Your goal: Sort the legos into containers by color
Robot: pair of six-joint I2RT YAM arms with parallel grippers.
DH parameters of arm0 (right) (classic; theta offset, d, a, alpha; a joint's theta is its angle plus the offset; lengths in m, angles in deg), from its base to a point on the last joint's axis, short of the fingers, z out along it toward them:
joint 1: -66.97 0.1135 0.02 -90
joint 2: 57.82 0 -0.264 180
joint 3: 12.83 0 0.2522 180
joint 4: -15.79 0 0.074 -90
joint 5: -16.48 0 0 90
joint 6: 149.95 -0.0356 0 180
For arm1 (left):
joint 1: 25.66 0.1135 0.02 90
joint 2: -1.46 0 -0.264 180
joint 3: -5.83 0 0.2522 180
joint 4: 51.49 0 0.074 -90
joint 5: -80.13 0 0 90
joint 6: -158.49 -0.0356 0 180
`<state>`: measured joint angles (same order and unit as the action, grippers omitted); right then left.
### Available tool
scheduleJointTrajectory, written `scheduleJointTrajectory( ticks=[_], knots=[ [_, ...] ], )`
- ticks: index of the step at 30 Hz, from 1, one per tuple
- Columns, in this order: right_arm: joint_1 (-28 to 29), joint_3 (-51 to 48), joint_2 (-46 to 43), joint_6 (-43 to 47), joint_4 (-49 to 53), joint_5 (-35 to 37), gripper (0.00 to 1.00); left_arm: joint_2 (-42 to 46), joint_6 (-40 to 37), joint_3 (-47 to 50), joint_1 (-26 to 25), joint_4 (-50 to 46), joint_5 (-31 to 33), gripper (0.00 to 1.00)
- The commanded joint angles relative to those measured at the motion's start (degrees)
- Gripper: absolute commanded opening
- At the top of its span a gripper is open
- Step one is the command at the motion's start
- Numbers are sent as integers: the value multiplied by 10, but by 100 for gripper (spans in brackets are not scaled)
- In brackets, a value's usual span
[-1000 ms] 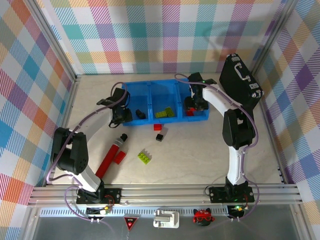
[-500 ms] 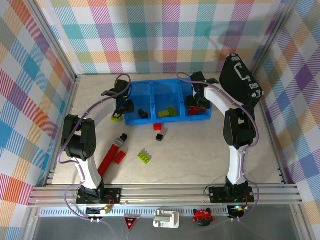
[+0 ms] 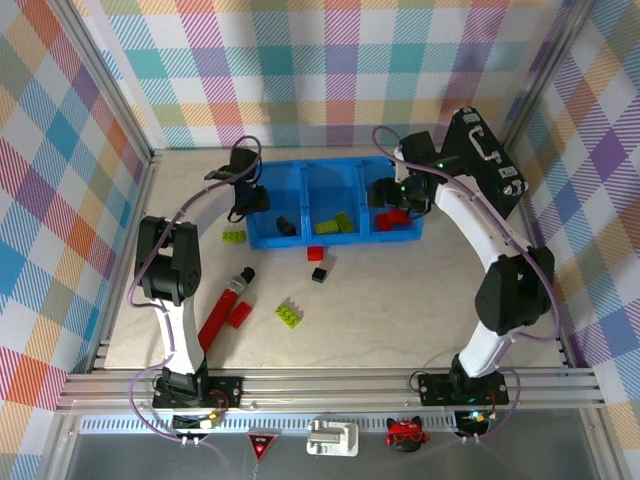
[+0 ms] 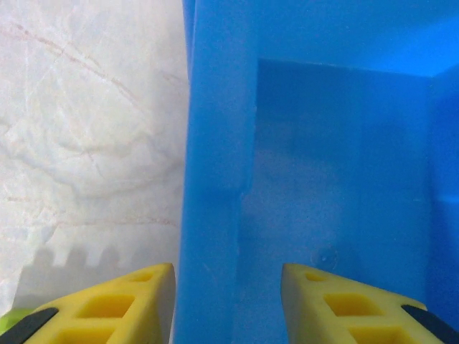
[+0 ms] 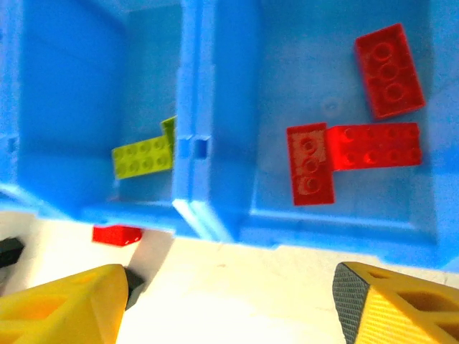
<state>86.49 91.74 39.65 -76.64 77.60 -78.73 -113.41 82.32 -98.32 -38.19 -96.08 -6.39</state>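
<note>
Between picks, I judge; my right claw [image 5: 229,276] hovering open, empty, over containers [image 5: 204,86]; left claw [image 4: 226,266] straddling end wall [image 4: 215,179], grip I cannot tell; next, probably reaching red lego [image 5: 117,235] at 8 o'clock.

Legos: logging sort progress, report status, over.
Both empty: left fingers open astride bins' end wall, right fingers open at right bin. Three red legos binned there. Five legos loose on table; red cylinder beside one.

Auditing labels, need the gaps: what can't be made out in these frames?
- Left wrist: lime green piece cut off by the bottom-left corner and a finger; shape unreadable.
- Right wrist: lime lego partly behind the bin divider; dark shape cut by the left edge, unidentifiable.
- Top external: right gripper overhangs the right bin; red legos uncountable there.
</note>
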Motion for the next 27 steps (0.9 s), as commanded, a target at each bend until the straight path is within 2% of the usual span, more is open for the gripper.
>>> scheduleJointTrajectory(
  ticks=[1,7,15,22,25,27],
  knots=[
    [16,-39,-18,-25,-3,-52,76,-22,-13,-36,7,1,-22,43],
    [53,-88,-49,-45,-11,-49,75,29,-1,-43,7,0,-46,43],
    [68,-105,-50,-50,-17,-48,75,125,22,-19,22,-58,-6,43],
    [71,-94,-44,-41,-6,-48,75,159,41,41,79,-78,-28,44],
    [71,-88,-43,-36,1,-45,75,157,46,66,115,-82,-68,48],
    [71,-87,-44,-34,4,-45,75,147,44,75,134,-84,-93,54]
  ],
)
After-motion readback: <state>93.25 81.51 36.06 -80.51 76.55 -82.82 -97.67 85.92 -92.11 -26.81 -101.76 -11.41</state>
